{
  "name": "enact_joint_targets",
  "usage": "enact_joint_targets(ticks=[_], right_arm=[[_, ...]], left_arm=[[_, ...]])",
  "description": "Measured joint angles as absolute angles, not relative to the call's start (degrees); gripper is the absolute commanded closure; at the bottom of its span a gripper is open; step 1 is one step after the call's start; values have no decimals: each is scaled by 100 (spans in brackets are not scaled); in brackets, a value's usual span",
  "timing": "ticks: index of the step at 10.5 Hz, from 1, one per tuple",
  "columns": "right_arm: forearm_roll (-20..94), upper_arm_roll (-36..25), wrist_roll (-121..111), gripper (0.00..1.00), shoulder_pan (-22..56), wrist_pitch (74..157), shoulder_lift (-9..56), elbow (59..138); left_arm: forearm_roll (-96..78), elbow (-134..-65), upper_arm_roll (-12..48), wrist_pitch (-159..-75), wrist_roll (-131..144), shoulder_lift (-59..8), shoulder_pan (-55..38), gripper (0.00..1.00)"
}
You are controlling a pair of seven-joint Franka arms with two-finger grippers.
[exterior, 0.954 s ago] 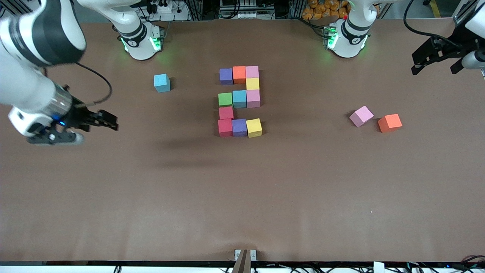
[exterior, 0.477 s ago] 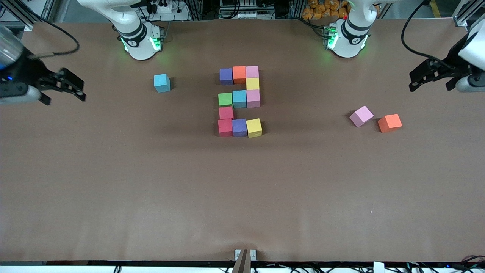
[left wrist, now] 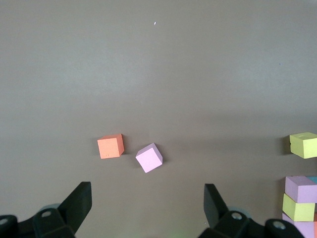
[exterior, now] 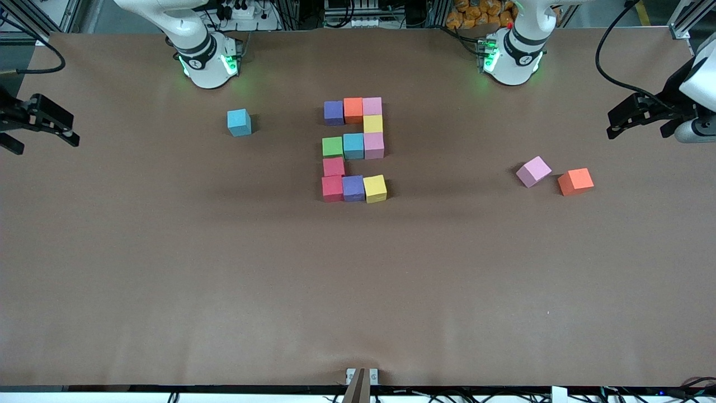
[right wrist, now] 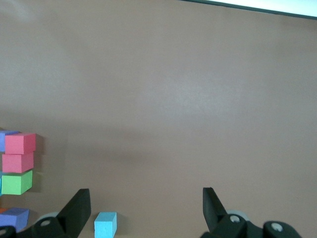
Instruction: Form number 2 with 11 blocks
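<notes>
Mid-table sits the number 2 (exterior: 353, 150), built of cubes touching side by side. Row nearest my bases: purple block (exterior: 333, 112), orange block (exterior: 353, 109), pink block (exterior: 372, 106). Next, one yellow block (exterior: 373, 123) under the pink. Middle row: green block (exterior: 332, 146), blue block (exterior: 353, 145), a 2nd pink (exterior: 373, 145). Then a red block (exterior: 334, 166), & the row nearest the front cam: red (exterior: 332, 188), purple (exterior: 353, 187), yellow (exterior: 375, 188), that last one turned a bit askew.

3 loose cubes lie apart from the digit. A spare blue cube (exterior: 239, 122) sits toward my right arm's end. A spare pink cube (exterior: 533, 170) & spare orange cube (exterior: 575, 181) sit near each other, not touching, toward my left arm's end.

My left gripper (exterior: 643, 115) hangs over the table's left-arm end, jaws wide apart, nothing in them; its wrist cam looks down on the spare pink & orange. My right gripper (exterior: 42, 120) hangs at the table's right-arm edge, jaws also wide, empty.
</notes>
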State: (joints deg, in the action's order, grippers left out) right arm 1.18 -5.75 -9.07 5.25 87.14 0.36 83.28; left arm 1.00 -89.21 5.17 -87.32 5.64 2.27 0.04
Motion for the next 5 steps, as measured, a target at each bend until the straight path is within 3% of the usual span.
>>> enact_joint_targets(ticks=[5], right_arm=[[117, -543, -908, 0, 555, 8705, 43, 8304]], left_arm=[[100, -8915, 583, -8733, 564, 227, -21, 0]])
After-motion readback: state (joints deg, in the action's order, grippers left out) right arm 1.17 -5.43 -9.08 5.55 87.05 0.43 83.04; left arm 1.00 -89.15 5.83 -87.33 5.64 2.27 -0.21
